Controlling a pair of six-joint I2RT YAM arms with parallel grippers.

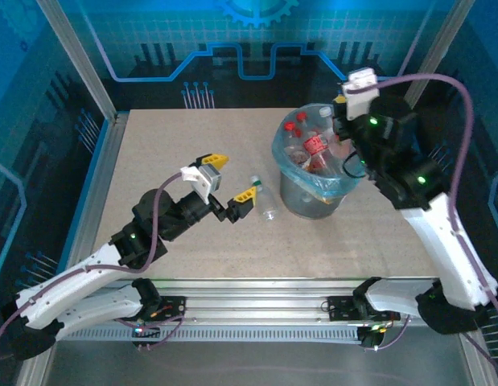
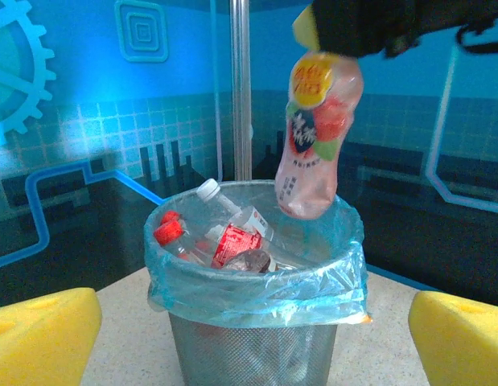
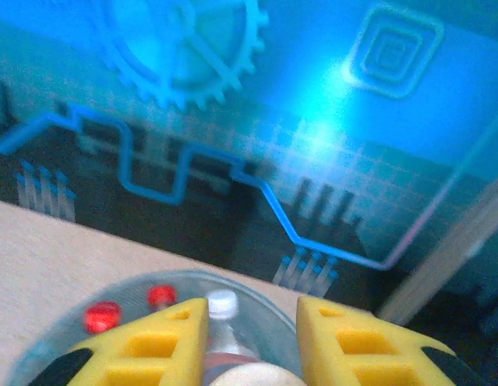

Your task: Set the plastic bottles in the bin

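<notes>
Right gripper (image 3: pixel 253 322) first: its yellow foam pads (image 3: pixel 152 342) are pinched in on the top of a crushed clear plastic bottle with a pink label (image 2: pixel 317 137). The bottle dangles straight down from them, long axis upright, base lowest.

Follow it down and there's the round grey mesh bin lined with a light-blue plastic bag (image 2: pixel 232 301) right beneath. The base hangs just above the rim, over the far right part of the mouth as seen from the arms. Whether it sits fully inside the rim line or rides over the edge I can't quite say, as the wrist view is blurred.

That's the relation that counts: bottle above, bin below. Letting go looks like all the next move needs, provided the base clears the bag's edge. Inside the bin, red-capped and white-capped bottles (image 2: pixel 224 241) are piled close to the top.

Over to the left gripper (image 1: pixel 232 177): jaws wide apart, nothing in them, hovering high to the left of the bin. One small clear bottle (image 1: pixel 265 201) lies flat on the beige table (image 1: pixel 168 137) between that gripper and the bin, just beside a fingertip as seen from above, cap pointing away from the arms. The left arm is plainly the nearer for that one.
</notes>
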